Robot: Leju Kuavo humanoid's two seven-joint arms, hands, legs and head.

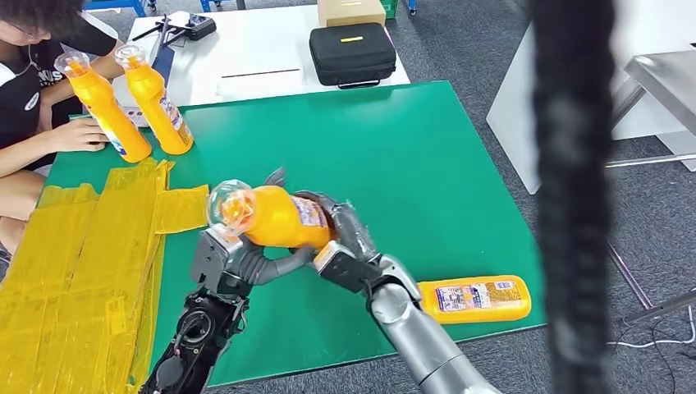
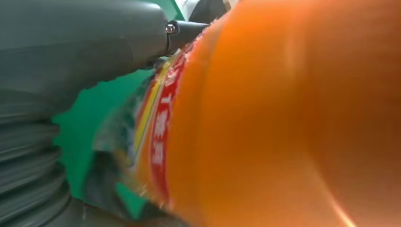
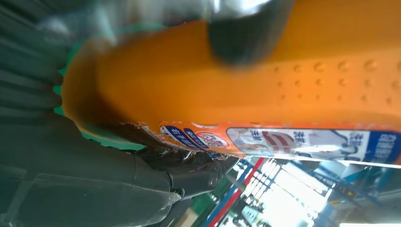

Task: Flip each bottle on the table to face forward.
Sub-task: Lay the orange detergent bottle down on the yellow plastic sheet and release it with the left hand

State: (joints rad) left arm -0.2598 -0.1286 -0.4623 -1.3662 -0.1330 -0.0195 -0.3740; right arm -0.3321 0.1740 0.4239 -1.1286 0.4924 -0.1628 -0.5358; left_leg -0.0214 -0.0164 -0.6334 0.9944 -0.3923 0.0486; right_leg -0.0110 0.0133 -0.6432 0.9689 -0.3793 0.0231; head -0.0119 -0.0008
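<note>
Lying bottle [image 1: 474,299]: on its side at the green mat's [image 1: 427,164] near right edge.
Held bottle [image 1: 275,217]: raised above near-centre mat, clear cap toward left.
Left hand [image 1: 238,261]: clasps its neck end from below.
Right hand [image 1: 345,238]: wraps its base.
Standing bottles [image 1: 131,103]: two upright, far left, beside a person [image 1: 33,90].

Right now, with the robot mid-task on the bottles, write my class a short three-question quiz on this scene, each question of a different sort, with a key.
1. True or false: both robot hands hold the same orange bottle.
2. How many orange bottles stand upright by the person? A one, B two, C three.
3. Fill in: the bottle near the table's front edge is ____.

Key:
1. True: the left hand and right hand both grip the held bottle above the green table.
2. B: the upright bottles stand beside the person.
3. Lying on its side: the lying bottle.
</note>
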